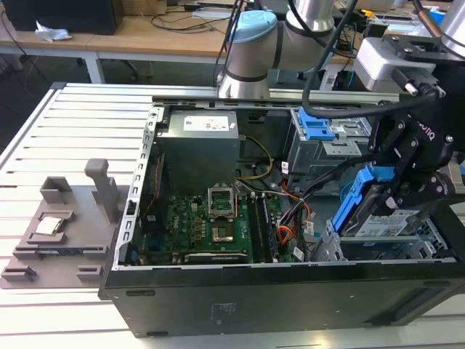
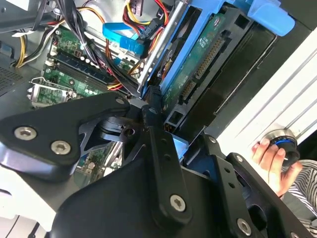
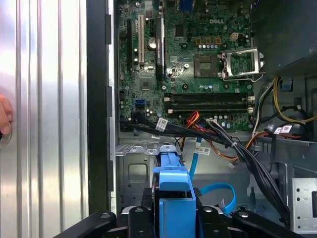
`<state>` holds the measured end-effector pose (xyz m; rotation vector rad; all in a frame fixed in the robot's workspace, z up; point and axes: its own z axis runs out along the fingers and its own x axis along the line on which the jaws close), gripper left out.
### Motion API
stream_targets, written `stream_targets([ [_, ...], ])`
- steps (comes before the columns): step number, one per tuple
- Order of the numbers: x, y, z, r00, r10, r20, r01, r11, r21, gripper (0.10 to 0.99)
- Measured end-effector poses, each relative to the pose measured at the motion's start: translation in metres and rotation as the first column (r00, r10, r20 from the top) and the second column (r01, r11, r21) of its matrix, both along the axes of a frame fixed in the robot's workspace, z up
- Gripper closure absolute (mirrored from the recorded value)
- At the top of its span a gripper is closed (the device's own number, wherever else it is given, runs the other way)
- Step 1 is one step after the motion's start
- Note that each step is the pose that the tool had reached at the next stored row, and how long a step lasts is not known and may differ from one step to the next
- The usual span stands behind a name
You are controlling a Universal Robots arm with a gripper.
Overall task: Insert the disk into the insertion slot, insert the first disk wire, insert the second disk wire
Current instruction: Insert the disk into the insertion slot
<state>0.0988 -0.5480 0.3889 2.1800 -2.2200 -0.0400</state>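
Claw: the gripper [image 1: 405, 198] is closed on the disk, with its dark fingers [image 2: 159, 148] against the sides of the blue frame [image 3: 173, 196].
Disk: the disk [image 1: 383, 224] is tilted, label side facing the exterior camera, with its lower end over the insertion slot; I cannot tell if they touch.
Insertion slot: the silver perforated cage [image 1: 328, 246] sits in the computer case [image 1: 240, 298] at the exterior view's right.
Second disk wire: the light-blue flat cable [image 3: 218, 191] makes a loop just beside the blue frame.
Motherboard: the green board [image 3: 188, 64] lies near the cage.
Person: a hand [image 2: 270, 158] rests outside the case.
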Motion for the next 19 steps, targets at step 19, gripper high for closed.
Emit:
stream_targets([
  [19, 0.0, 0.0, -0.004, 1.0, 0.0, 0.0, 0.0, 1.0, 0.0, 0.98],
])
